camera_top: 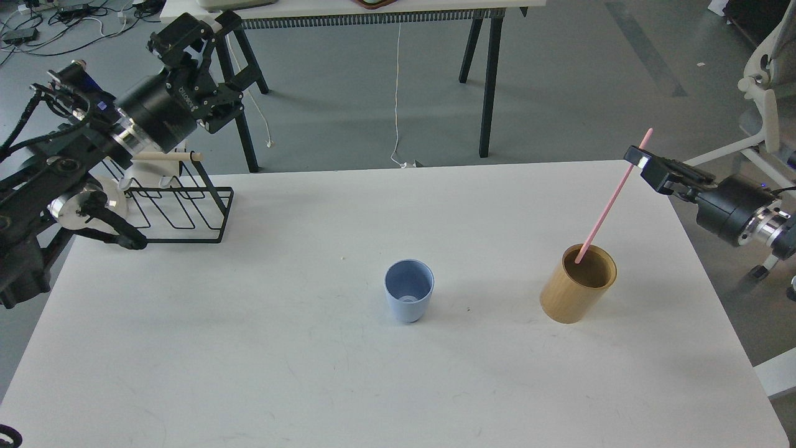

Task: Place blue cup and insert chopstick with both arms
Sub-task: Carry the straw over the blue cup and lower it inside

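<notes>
Right pincer [640, 158] closed on the upper part of the pink chopstick [606, 208], whose lower end slants down-left into the tan holder [575, 295]. Blue cup [408, 292] upright on the worktop [249, 348], well left of that pincer. Left pincer [205, 68] open, empty, above the wire rack [180, 211].

Right claw [640, 158] pinches pink chopstick [606, 208] standing in tan holder [577, 292].
</notes>
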You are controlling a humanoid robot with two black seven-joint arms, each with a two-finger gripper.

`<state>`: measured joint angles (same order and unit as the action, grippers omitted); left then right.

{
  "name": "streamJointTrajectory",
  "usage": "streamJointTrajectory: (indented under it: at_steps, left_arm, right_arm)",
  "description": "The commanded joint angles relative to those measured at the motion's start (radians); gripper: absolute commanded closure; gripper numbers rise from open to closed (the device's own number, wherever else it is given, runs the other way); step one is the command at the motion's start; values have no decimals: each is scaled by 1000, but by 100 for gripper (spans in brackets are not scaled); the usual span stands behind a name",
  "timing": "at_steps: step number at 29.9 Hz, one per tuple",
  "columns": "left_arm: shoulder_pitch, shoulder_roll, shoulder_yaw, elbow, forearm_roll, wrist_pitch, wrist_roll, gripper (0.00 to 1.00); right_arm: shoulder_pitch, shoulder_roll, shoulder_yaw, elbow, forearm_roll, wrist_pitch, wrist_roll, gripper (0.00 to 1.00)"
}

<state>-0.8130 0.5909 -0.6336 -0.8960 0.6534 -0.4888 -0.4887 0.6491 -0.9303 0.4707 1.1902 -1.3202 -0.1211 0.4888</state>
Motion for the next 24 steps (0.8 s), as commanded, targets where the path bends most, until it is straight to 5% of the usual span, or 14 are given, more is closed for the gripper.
streamJointTrajectory:
  at_steps: [1, 10, 24]
  left_arm:
    - [1, 0, 0, 3, 2, 0, 0, 7]
    - [3, -3, 5, 3, 2, 0, 0, 7]
    - [6, -3, 48, 6, 3, 0, 0, 7]
  right_arm:
    - [43, -5, 0, 23, 29, 0, 0, 97]
    - [178, 31, -6, 28, 76, 34, 0, 99]
    - [438, 421, -332, -89, 90, 80, 0, 99]
